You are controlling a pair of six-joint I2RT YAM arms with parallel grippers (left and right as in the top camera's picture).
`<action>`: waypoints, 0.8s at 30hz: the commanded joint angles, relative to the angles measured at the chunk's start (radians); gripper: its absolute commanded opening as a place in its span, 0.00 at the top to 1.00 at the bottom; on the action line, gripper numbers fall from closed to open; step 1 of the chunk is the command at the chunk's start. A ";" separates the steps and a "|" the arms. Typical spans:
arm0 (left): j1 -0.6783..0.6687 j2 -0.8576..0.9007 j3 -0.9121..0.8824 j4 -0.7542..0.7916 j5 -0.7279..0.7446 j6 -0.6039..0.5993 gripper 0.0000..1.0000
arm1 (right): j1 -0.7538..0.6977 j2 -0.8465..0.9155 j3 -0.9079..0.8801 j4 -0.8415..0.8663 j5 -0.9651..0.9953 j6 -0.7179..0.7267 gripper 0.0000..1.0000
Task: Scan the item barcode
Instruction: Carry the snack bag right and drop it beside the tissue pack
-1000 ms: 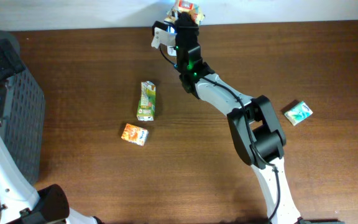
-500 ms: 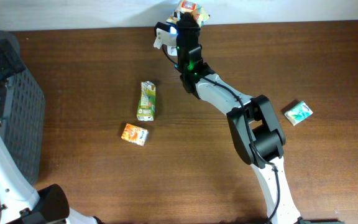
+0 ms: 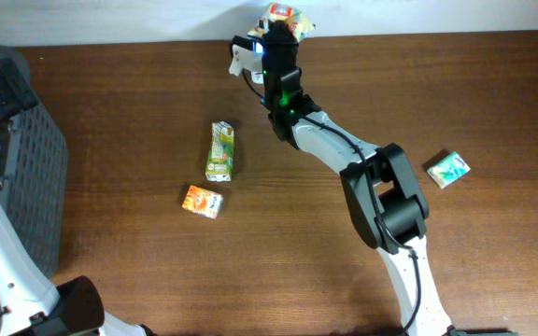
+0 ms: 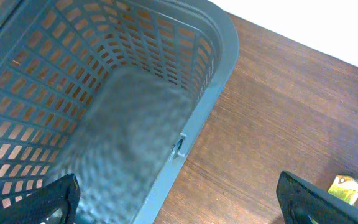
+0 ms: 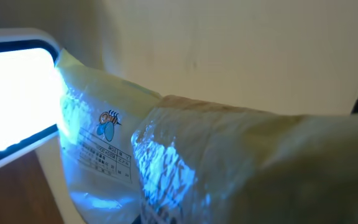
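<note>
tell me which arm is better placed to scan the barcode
Right: the right gripper is shut on the plastic packet by the lit scanner; the left gripper is open over the grey basket.

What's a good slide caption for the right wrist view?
Crinkly wrapped packet held beside the glowing scanner window, bathed in blue light.

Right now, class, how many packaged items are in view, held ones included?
4: a green carton mid-table, an orange packet near it, a teal packet at right, and a wrapped packet in the right gripper by the scanner. The basket may hide more.
</note>
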 commanded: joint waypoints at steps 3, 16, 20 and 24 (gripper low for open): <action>0.003 0.003 0.009 0.002 0.000 0.015 0.01 | 0.009 -0.303 0.017 -0.203 0.068 0.160 0.96; 0.003 0.003 0.009 0.002 0.000 0.015 0.01 | -0.241 -0.827 0.018 -1.374 -0.320 1.527 0.96; 0.003 0.003 0.009 0.001 0.000 0.015 0.01 | -0.437 -0.804 0.012 -1.601 -0.375 1.700 0.96; 0.003 0.003 0.009 0.002 0.000 0.015 0.01 | -0.635 -0.729 -0.053 -1.664 -0.568 1.697 0.96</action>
